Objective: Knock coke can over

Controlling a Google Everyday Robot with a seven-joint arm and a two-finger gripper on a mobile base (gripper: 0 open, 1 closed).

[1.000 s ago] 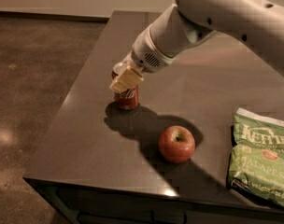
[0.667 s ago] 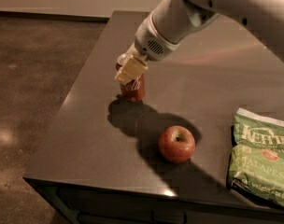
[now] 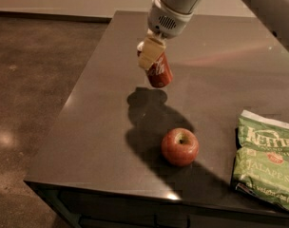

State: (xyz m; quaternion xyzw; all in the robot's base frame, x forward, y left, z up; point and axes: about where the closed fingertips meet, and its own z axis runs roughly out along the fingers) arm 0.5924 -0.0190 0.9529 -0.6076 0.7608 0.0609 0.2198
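Observation:
The red coke can (image 3: 160,73) hangs tilted in the air above the dark table (image 3: 97,132), its top leaning to the upper left. Its shadow lies on the table below it. My gripper (image 3: 150,54), with cream-coloured fingers, comes down from the upper right and is shut on the can's upper part. The can's silver top is mostly hidden behind the fingers.
A red apple (image 3: 179,147) sits on the table in front of the can, toward the near edge. A green bag of Kettle chips (image 3: 268,163) lies at the right near corner. The table's left edge drops to a brown concrete floor (image 3: 35,80).
The can was standing on the table with my gripper around its top. It now hangs off the surface, tilted, and has moved up and to the right with the arm.

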